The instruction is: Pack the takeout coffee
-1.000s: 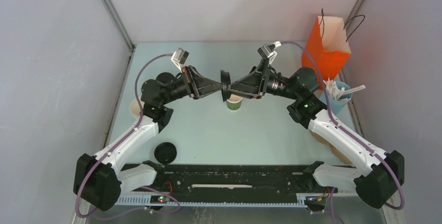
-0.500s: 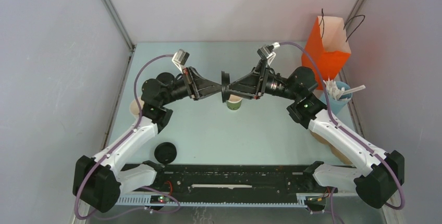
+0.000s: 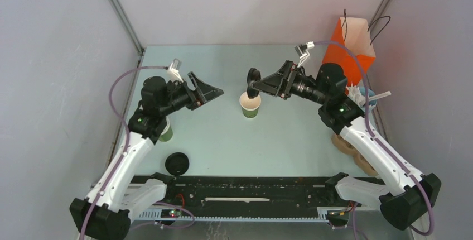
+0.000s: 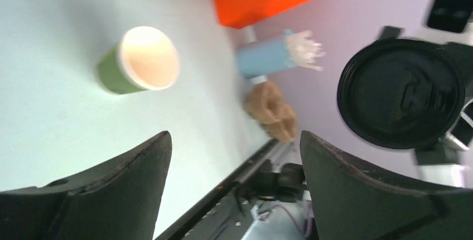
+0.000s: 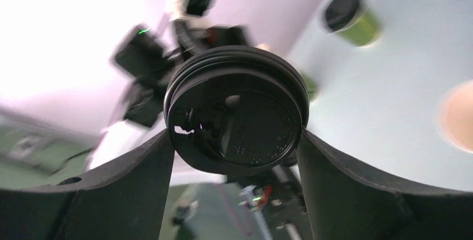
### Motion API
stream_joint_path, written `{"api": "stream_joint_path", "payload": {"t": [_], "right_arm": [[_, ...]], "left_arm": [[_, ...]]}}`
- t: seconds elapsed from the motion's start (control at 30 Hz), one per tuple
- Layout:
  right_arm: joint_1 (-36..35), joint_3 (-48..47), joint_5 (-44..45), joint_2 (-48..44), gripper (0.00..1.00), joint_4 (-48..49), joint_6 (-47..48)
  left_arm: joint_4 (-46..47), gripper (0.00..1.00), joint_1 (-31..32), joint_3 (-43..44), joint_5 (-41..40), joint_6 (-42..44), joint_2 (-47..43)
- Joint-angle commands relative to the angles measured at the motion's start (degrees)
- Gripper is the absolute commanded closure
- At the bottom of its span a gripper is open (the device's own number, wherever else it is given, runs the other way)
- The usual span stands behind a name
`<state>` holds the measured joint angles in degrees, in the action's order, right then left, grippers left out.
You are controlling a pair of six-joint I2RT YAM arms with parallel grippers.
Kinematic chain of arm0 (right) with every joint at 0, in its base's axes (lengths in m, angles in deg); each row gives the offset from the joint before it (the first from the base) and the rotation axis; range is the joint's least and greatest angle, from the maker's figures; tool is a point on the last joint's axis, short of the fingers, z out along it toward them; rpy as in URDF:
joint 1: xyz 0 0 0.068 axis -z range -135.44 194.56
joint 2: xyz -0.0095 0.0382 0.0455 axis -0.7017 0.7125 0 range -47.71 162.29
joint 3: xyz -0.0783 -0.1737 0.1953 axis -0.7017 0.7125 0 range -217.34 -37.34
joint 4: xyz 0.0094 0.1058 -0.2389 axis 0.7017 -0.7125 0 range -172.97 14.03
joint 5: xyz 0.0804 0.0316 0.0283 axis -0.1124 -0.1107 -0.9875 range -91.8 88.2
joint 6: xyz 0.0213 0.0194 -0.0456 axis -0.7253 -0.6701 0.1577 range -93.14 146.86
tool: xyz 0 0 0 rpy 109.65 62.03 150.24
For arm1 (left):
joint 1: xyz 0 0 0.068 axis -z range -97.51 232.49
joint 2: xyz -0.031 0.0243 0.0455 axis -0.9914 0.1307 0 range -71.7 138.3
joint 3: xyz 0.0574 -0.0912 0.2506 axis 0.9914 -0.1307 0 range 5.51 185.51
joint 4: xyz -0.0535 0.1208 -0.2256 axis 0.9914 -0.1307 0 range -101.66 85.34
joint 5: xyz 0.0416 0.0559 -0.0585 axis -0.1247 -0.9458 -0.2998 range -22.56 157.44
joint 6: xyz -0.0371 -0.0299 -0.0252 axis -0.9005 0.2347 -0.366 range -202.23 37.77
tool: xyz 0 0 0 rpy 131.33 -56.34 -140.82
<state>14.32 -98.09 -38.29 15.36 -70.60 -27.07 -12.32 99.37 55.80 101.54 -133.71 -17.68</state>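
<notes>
1. The right gripper (image 5: 234, 134) is pinching a black lid (image 4: 400, 92) by its rim, with one finger pressing on each side. It is holding the lid on edge in the air.
2. In the top view, that lid is hanging just over the far side of the open cup (image 3: 250, 105), without resting on it.
3. The open cup is standing upright near the middle of the table (image 3: 290, 139). It is olive green outside, and its pale inside is showing because nothing is covering it.
4. The left gripper (image 4: 234, 139) is hovering to the left of the open cup and apart from it. Its fingers are spread wide with nothing between them.
5. The takeout coffee is showing in the right wrist view as a lidded cup (image 5: 351, 17), olive green with a black cap. It is blurred, standing on the table on the left arm's side, well apart from the open cup.
6. In the top view, a round black top (image 3: 176, 163) is sitting at the near left of the table. Whether it is that lidded cup cannot be told from above.
7. A green cup (image 3: 165, 134) is peeking out from under the left arm at the left edge, its top hidden.
8. An orange bag (image 3: 351, 50) is standing open at the far right. Just near of it, a blue holder (image 3: 365, 103) is carrying white sticks. A tan lumpy thing (image 3: 348, 145) is lying nearer along the right edge.
</notes>
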Motion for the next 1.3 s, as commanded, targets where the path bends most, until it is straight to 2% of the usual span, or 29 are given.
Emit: {"api": "stream_joint_path", "payload": {"t": [0.0, 0.2, 0.37, 0.73, 1.27], "right_arm": [[-2.7, -8.0, 19.4, 2.3, 0.2, -25.8, 27.8], [-10.7, -19.6, 42.6, 16.7, 0.2, -41.0, 43.3], [-13.9, -29.2, 49.9, 27.7, 0.2, -48.8, 48.8], [-14.0, -47.8, 49.6, 46.0, 0.19, -63.3, 50.6], [-13.2, -55.3, 48.2, 53.9, 0.17, -66.1, 51.2]], "left_arm": [[-24.3, 0.09, -0.6, 5.0, -14.2, 16.2, -3.8], [-27.9, 0.06, -0.5, 3.6, -21.7, 20.3, -7.6], [-28.5, 0.06, -0.4, 2.6, -22.8, 22.0, -8.9], [-26.9, 0.05, 0.2, 0.5, -21.0, 23.1, -9.2], [-23.8, 0.05, 0.4, 0.1, -17.6, 22.9, -7.7]]}}
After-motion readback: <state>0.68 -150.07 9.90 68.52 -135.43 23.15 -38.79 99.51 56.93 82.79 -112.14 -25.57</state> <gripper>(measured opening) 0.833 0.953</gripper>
